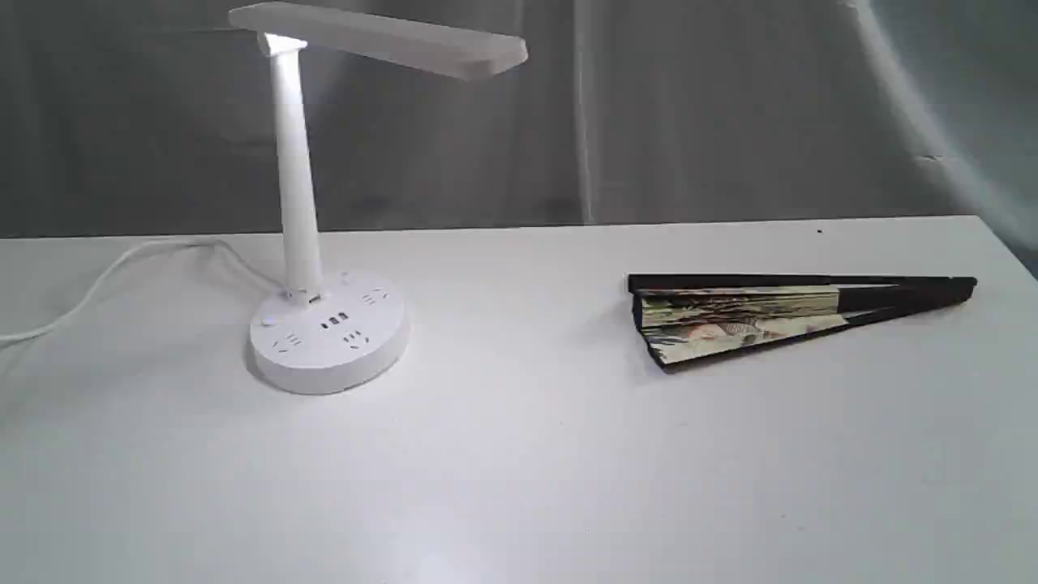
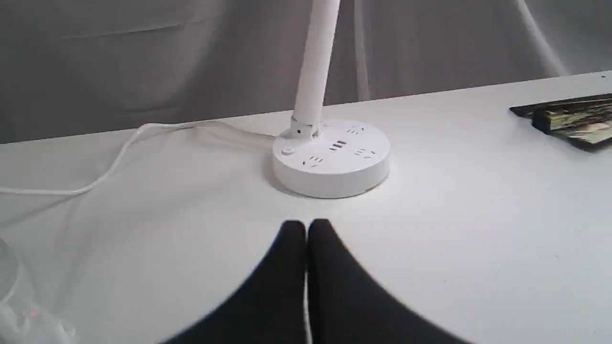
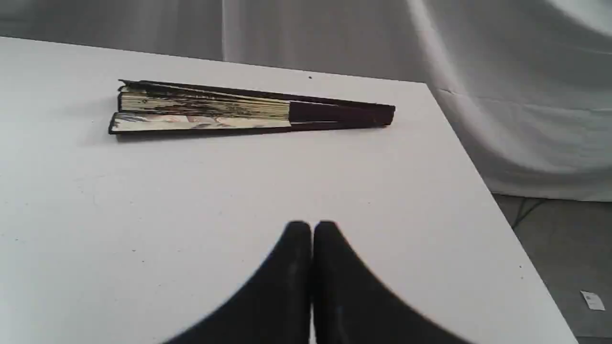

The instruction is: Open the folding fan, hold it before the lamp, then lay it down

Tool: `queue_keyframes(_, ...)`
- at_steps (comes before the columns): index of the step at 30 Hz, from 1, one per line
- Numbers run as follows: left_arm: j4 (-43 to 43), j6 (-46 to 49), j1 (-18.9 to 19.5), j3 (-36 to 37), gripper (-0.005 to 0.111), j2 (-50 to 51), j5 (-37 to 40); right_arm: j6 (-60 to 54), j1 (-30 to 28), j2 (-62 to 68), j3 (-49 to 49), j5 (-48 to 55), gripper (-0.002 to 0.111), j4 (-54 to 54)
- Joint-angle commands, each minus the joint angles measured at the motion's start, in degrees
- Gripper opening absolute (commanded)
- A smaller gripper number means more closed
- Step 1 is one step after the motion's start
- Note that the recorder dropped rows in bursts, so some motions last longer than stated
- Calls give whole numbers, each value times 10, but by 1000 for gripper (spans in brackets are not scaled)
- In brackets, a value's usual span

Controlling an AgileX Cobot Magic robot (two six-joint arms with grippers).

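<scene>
The folding fan [image 1: 778,318] lies nearly closed on the right side of the white table [image 1: 519,454], its pleated painted paper toward the lamp and its dark ribs pointing right. It also shows in the right wrist view as the fan [image 3: 248,109], and its paper end appears at the edge of the left wrist view as the fan [image 2: 573,120]. The white lamp [image 1: 312,243] stands lit at the left on its round base [image 2: 332,157]. My left gripper [image 2: 307,227] is shut and empty, short of the base. My right gripper [image 3: 311,228] is shut and empty, short of the fan. Neither arm shows in the exterior view.
The lamp's white cord [image 1: 113,272] trails off the table's left side. A grey curtain [image 1: 730,105] hangs behind. The table's right edge [image 3: 483,181] drops to the floor close to the fan's rib end.
</scene>
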Motion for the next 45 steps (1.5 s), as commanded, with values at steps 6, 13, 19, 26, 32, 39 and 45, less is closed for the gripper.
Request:
queue_keyframes(6,-7,2,2,2,0,-2,1,-2,-1,0,2,-1,0,-6)
queue_keyframes(13,-7,4,2,2,0,-2,1,-2,-1,0,2,-1,0,-6)
queue_keyframes(19,-7,4,2,2,0,-2,1,-2,-1,0,2,-1,0,-6)
queue_keyframes(26,-7,4,2,2,0,-2,1,-2,-1,0,2,-1,0,-6)
queue_keyframes(32,-7,3,2,2,0,-2,1,-2,-1,0,2,-1,0,-6)
queue_keyframes(39,-7,4,2,2,0,-2,5,-2,-1,0,2,-8,0,-11)
queue_keyframes(45,-7,4,2,2,0,-2,30,-2,-1,0,2,-34,0,-4)
